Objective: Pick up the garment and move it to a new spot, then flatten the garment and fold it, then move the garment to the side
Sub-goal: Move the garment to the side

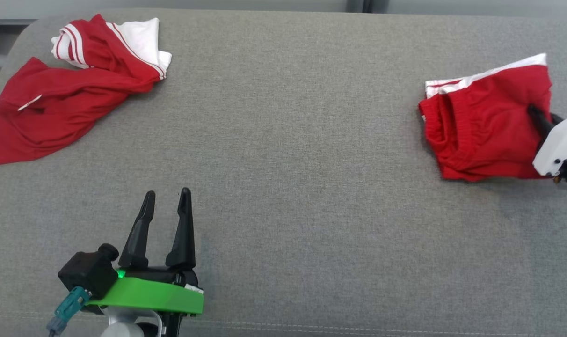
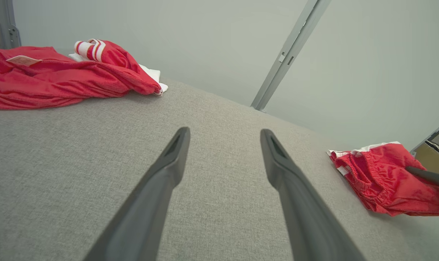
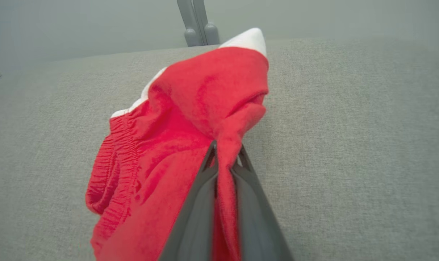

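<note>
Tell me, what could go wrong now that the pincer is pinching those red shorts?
1. The right pincer holds only a thin fold of the red shorts; the cloth may slip out when lifted.
2. Lifted by that one point, the shorts would likely sag and bunch up, while the open left pincer sits far off, unable to support them.

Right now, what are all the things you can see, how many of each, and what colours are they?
red shorts: one, red with white trim, right side of the surface
crumpled garment: one, red with white stripes, far left corner of the surface
padded surface: one, grey, under both garments
metal posts: at least two, grey, behind the surface's far edge
left gripper: one, dark fingers, open, over bare surface near the left
right gripper: one, dark fingers, shut on a fold of the red shorts
</note>
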Controlling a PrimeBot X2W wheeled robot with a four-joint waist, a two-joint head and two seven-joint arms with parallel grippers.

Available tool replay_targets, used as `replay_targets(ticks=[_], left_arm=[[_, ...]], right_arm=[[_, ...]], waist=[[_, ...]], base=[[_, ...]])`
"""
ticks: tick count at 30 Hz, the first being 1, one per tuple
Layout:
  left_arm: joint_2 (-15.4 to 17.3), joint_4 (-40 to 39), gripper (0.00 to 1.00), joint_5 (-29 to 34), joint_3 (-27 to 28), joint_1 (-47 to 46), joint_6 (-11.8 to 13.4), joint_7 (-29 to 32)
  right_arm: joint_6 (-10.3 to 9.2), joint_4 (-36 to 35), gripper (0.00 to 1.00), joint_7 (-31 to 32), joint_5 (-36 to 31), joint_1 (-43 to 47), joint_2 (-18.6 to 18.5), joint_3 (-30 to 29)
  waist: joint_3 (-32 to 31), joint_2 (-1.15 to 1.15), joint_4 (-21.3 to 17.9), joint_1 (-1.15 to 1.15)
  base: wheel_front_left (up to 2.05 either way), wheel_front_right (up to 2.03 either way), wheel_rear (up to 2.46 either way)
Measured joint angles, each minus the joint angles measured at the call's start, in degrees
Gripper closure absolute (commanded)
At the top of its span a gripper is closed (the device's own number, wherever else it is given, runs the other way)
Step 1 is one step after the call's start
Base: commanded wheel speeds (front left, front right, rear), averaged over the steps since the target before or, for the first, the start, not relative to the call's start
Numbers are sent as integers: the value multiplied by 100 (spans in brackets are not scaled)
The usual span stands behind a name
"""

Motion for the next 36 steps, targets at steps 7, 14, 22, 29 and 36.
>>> replay_targets(ticks=[7,14,22,29,36], left_arm=[[121,-312,0,193,-146,-193,-1,94],[134,-515,0,320,-324,-405,-4,216],[163,-576,0,377,-388,-476,-5,320],[162,-645,0,469,-479,-536,-5,363],[162,-713,0,471,-475,-547,-2,408]], right_arm=[[-83,63,100,177,-186,-525,-497,-25],[-180,257,100,230,-397,-856,-879,-93],[-370,444,100,255,-766,-1182,-1073,0],[-701,778,55,160,-1049,-1238,-1066,126],[-942,1068,0,62,-1089,-1238,-1140,88]], waist=[[333,0,-159,0],[693,0,-208,0],[949,0,-120,0],[1022,0,-41,0],[1040,0,-56,0]], base=[[0,0,0],[0,0,0],[0,0,0],[0,0,0],[0,0,0]])
